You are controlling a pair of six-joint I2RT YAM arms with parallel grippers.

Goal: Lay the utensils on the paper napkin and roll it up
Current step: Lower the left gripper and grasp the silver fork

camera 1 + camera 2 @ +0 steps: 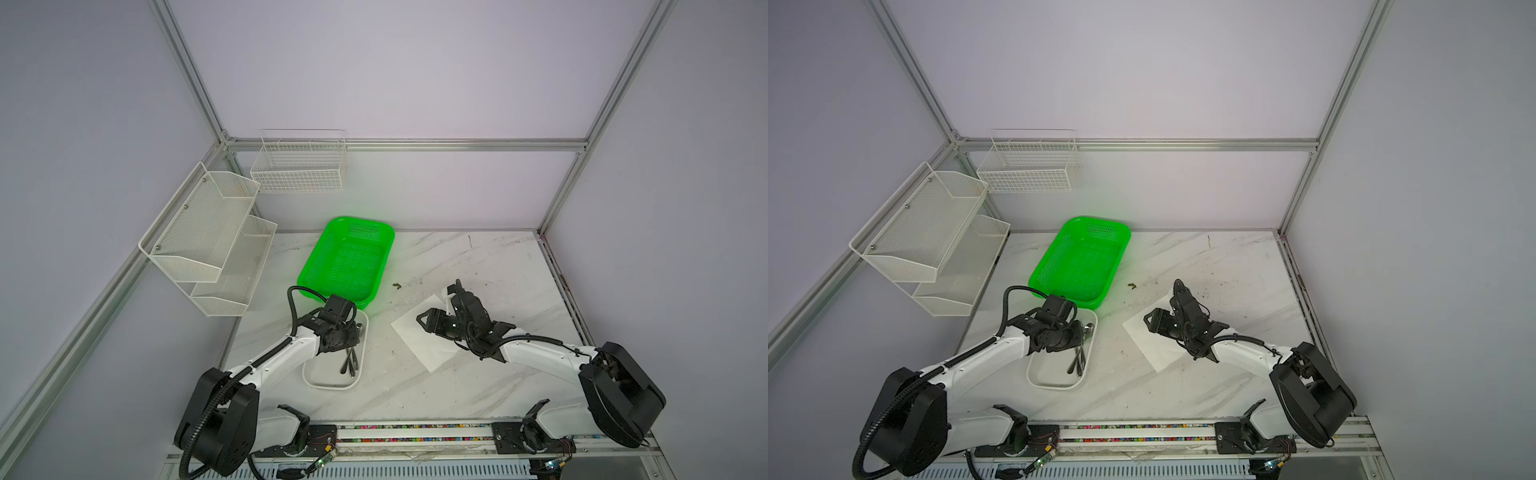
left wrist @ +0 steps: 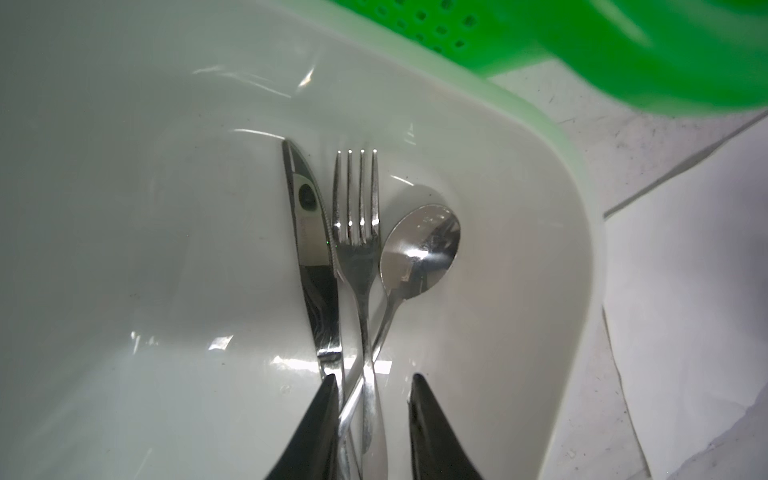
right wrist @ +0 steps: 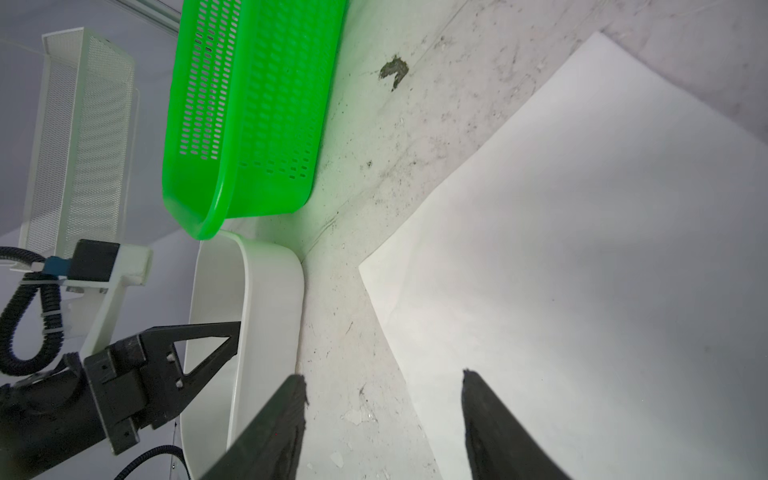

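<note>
Parted left claw [image 2: 374, 376] astride the handles of the utensils [image 2: 357, 257], unclamped, inside white tray [image 2: 540, 224] near the worktop's [image 1: 415, 395] left edge. Parted, empty right claw [image 3: 383, 374] over an edge of the paper napkin [image 3: 582, 249], flat near the middle of the worktop.

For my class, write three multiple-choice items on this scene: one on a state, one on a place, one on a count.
1. The napkin is: A rolled up; B flat; C crumpled into a ball.
2. The utensils lie: A on the napkin; B under the napkin; C in the tray.
3. How many utensils are there? A three; B two; C five.
Answers: 1 B, it lies spread out and unrolled; 2 C, all lie inside the tray's rim; 3 A, a knife, a fork and a spoon show in the left wrist view.
</note>
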